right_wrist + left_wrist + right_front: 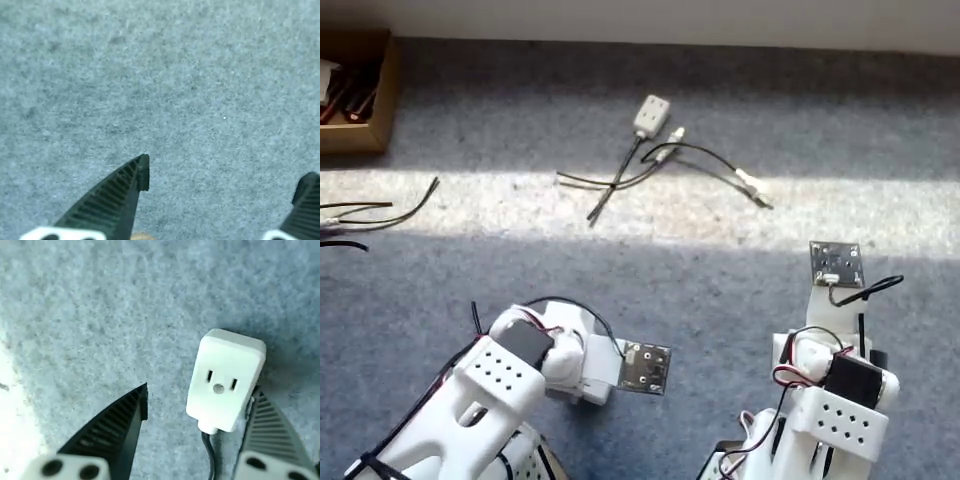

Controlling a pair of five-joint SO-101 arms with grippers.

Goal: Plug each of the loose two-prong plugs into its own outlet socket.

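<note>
High view: a white outlet (pixel 651 115) lies on the carpeted tabletop (pixel 520 290), well ahead of both arms. Two loose plugs, one just beside it (pixel 666 151) and one farther off (pixel 750 181), trail thin black cords. Neither looks plugged in, so the whole task seems still to do.

Left wrist view: the left hand (pixel 200 395) gapes wide around a socket block (pixel 225 377) with empty slots, not closed on it. The right hand (pixel 227 170) hangs wide open over bare carpet, holding nothing.

right claw (pixel 227 167) | spread wide apart | hovers above grey carpet (pixel 175 75)
</note>
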